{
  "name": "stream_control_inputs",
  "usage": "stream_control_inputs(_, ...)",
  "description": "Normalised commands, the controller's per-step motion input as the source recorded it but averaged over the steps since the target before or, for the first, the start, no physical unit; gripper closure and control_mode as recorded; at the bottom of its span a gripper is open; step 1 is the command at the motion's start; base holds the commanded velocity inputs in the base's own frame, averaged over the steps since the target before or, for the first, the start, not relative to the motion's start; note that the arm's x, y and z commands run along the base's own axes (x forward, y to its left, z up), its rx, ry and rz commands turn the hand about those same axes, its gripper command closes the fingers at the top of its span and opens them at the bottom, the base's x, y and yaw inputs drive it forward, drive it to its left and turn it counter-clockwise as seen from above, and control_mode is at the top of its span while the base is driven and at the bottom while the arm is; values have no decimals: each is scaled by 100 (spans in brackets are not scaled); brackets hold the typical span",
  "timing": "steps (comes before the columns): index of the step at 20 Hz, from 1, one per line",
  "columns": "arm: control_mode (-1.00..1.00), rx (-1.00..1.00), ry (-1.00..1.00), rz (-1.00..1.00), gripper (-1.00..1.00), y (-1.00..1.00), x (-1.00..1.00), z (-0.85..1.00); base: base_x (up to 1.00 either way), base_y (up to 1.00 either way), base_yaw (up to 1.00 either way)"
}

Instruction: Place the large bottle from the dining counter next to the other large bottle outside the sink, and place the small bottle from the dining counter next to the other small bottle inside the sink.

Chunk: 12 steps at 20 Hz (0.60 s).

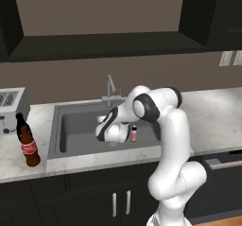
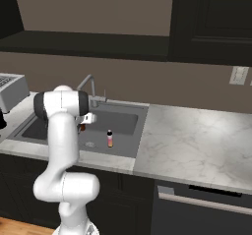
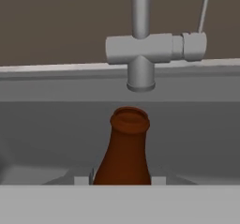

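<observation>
My gripper (image 3: 121,181) is shut on the small bottle (image 3: 124,149), a brown one whose neck rises between the two fingertips (image 3: 82,180). It hangs low inside the grey sink (image 1: 75,121), facing the faucet (image 3: 140,49). In the right base view the held bottle (image 2: 82,127) peeks out beside the hand. Another small bottle (image 1: 133,134) with a red label stands upright on the sink floor, just right of my hand; it is also in the right base view (image 2: 110,138). The large brown bottle (image 1: 29,145) with a red label stands on the worktop left of the sink. I cannot make out the other large bottle.
A toaster (image 1: 12,107) sits at the back left of the marble worktop (image 1: 212,121). The faucet (image 1: 110,90) rises behind the basin. Wall sockets (image 1: 231,58) are at the right. Dark cabinets hang above, and a dishwasher handle (image 2: 197,202) runs below the counter.
</observation>
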Motion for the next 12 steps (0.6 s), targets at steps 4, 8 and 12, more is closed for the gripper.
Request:
stream_control_inputs(4, -100, 0, 0, 0, 100, 0, 8, -16, 0, 0, 0)
stream_control_inputs(8, -100, 1, 0, 0, 100, 0, 16, -18, 0, 0, 0)
stream_control_inputs(12, -100, 2, 0, 0, 100, 0, 20, -16, 0, 0, 0)
